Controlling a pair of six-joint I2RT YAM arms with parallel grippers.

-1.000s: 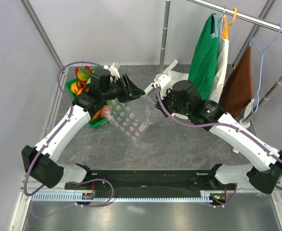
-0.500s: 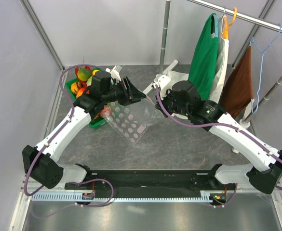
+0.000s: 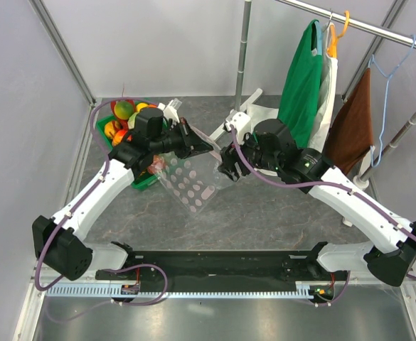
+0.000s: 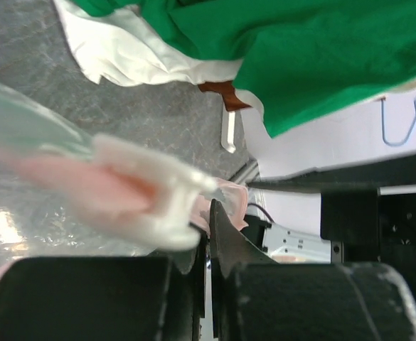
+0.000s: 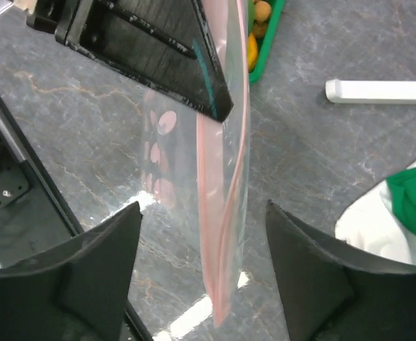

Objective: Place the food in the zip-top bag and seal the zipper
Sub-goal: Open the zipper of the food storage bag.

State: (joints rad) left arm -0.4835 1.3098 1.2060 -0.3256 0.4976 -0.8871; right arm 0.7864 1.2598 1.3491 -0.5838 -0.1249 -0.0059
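Two grippers flank the zip-top bag [image 3: 191,183]: left gripper [image 3: 202,144] pinches its zipper [image 5: 215,213] (pink strip), right gripper [image 3: 226,165] gapes.

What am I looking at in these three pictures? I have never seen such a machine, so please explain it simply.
Two robot arms are bolted to a grey table. One picture comes from a camera above; the other two come from cameras on each wrist. The left end effector pinches the pink edge of a clear zip-top bag, holding it up. The right end effector is open, with that edge seen between its fingers. Toy food lies in a green tray. Clothes hang behind.
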